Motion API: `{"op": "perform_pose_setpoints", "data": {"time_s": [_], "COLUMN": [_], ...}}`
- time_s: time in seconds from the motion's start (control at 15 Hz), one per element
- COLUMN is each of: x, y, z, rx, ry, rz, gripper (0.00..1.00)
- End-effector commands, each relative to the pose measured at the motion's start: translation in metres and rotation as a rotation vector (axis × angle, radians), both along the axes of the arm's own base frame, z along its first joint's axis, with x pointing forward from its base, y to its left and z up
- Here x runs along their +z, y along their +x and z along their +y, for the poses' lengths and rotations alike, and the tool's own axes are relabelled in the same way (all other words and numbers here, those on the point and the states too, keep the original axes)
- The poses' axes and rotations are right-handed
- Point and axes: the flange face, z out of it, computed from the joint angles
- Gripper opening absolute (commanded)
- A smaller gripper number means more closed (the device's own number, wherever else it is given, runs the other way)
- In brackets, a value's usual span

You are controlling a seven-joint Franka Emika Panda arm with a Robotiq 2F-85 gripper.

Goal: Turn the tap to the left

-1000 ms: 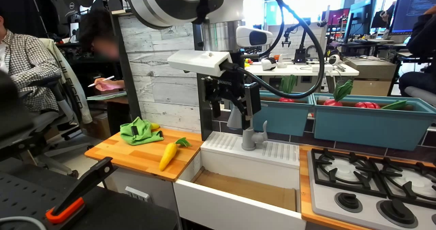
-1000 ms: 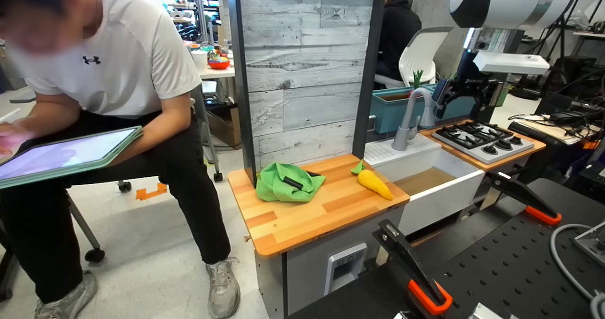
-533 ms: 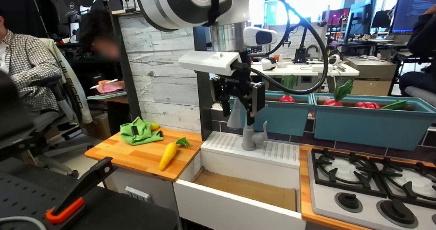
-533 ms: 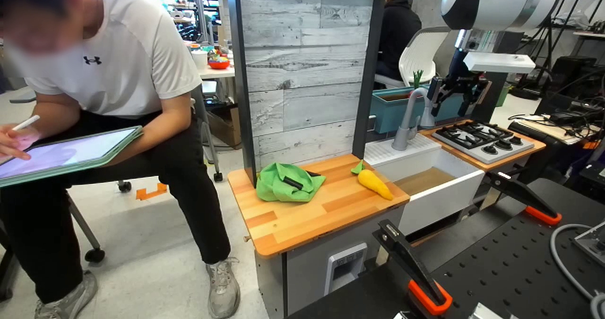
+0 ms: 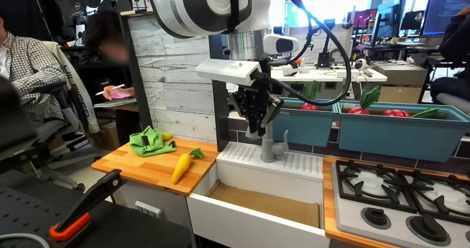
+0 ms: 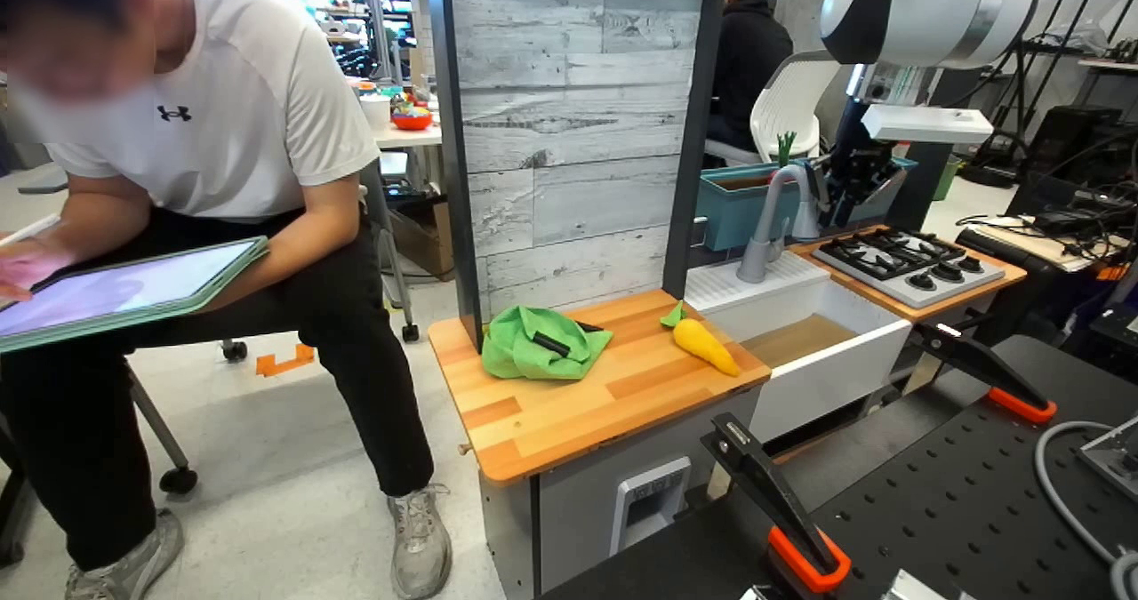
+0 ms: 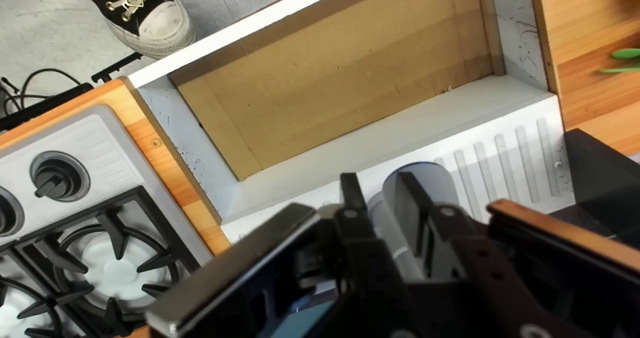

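As far as could be judged, found the tap upright on the white ribbed ledge along the far side of the sink, with a small lever on the right of its stem in an exterior view. Saw the gripper low beside the hanging end of the arched spout. Could not tell actual contact from a narrow miss. Made out the fingers close together, well short of full spread, with a slim gap between the tips and nothing visibly held; in the wrist view, picked out the spout's mouth partly behind a fingertip rather than clasped. Took the reach as done, or all but done, and the spout rather than the lever as the likely place to push. Found no sign of a finished turn, yet could not fix the spout's exact heading. Judged the leftward swing itself as remaining, then a clean retreat. Farther out, noted the wooden counter on the left with a yellow vegetable and a green cloth, the stove on the right, and teal planters beyond.
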Motion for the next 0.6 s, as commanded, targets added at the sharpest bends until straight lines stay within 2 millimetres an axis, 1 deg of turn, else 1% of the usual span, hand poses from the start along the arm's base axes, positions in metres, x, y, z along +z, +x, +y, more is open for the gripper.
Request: {"op": "perform_pose_setpoints", "data": {"time_s": [0.0,0.07,0.27,0.47,0.53], "x": [-0.0011,0.0001,0.0015,0.0022,0.0021], "y": [0.0068,0.0068,0.0053,0.0073,0.0082], "z": [-0.0011,-0.0007,-0.0006,0.0002,0.0028], "rx": [0.003,0.003,0.002,-0.004,0.001], "ry": [-0.004,-0.004,-0.004,-0.002,-0.001], "rz": [-0.007,-0.008,-0.016,-0.021,-0.022], "gripper": [0.52,0.58,0.80,0.99,1.00]}}
